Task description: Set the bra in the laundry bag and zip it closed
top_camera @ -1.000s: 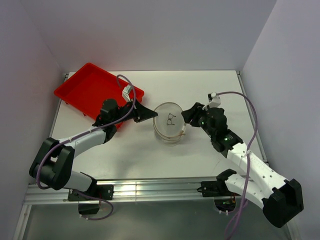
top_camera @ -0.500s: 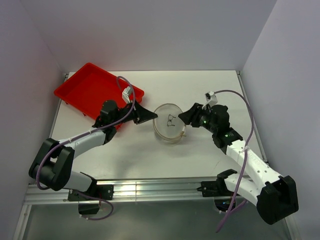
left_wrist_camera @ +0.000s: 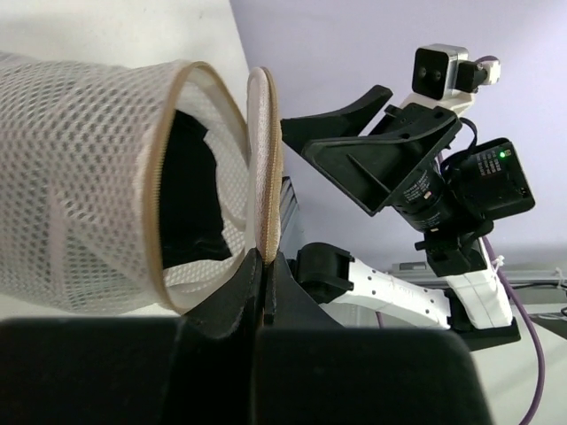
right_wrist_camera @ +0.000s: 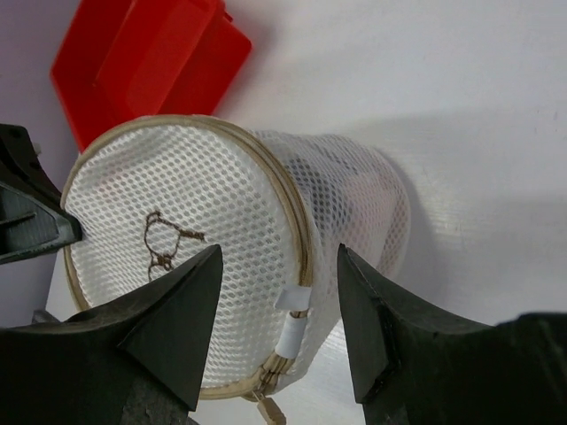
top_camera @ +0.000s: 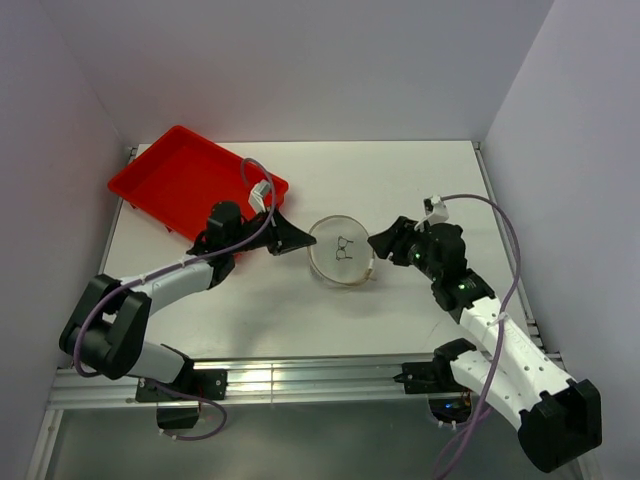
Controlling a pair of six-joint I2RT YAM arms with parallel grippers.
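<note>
The laundry bag, a round white mesh pouch with a glasses mark, sits at the table's middle. My left gripper is shut on the rim of its lid. In the left wrist view the lid stands apart from the body's rim, and the inside looks dark. The bra does not show as such. My right gripper is open at the bag's right side. Its fingers straddle the zipper edge and a white tab without touching.
A red tray stands at the back left, just behind my left arm; it also shows in the right wrist view. Side walls close in the table left and right. A small zipper pull hangs below the rim.
My right gripper has moved a little nearer and lower. My left gripper and the bag have shifted slightly down.
</note>
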